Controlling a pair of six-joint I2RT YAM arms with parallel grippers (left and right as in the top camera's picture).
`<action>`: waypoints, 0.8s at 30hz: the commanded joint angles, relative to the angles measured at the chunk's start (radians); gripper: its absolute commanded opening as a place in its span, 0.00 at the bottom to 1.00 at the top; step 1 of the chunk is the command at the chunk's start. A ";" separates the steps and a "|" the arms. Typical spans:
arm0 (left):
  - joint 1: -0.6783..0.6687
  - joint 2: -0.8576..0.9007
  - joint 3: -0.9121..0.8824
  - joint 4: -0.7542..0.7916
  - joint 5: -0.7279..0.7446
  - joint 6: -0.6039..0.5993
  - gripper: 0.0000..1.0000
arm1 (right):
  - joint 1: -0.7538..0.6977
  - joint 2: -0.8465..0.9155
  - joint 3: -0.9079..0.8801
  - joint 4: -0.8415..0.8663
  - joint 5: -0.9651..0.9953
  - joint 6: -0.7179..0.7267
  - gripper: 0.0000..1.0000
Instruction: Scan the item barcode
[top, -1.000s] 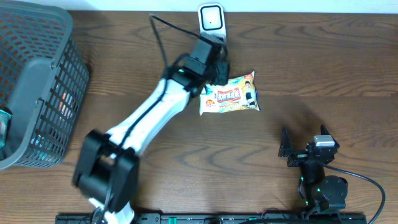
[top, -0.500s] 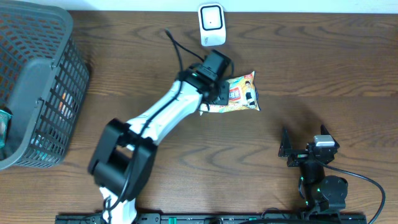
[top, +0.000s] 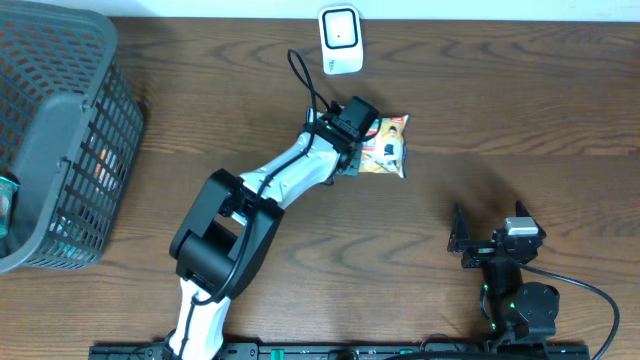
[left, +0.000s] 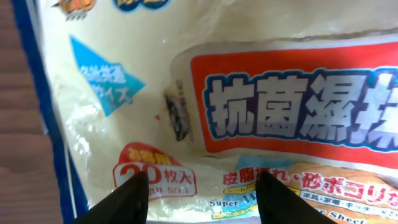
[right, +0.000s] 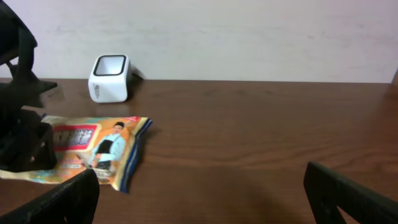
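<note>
The wet-wipes packet (top: 390, 146) is laid flat on the wooden table (top: 520, 110), near the white scanner (top: 340, 40) — the left gripper (left: 202, 200) is held over its printed face, fingers parted, nothing pinched. The right gripper (right: 205, 196) is spread wide, well apart.

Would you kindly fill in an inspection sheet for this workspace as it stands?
Surface: dark wooden table.
Job's things: printed packet lying flat, face up; white scanner upright beyond it, apart.
Clutter: grey mesh basket at the left edge, contents unclear.
Grippers: left gripper open, over the packet; right gripper open, empty.
Cables: black cable looping near the scanner; another by the right arm.
Surroundings: pale wall behind.
</note>
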 joint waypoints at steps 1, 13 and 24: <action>0.015 -0.064 0.006 -0.006 -0.073 0.037 0.55 | -0.003 -0.005 -0.001 -0.005 0.002 -0.004 0.99; 0.037 -0.438 0.006 0.016 -0.111 0.038 0.61 | -0.003 -0.005 -0.001 -0.005 0.002 -0.004 0.99; 0.212 -0.704 0.006 0.062 -0.455 0.132 0.69 | -0.003 -0.005 -0.001 -0.005 0.002 -0.004 0.99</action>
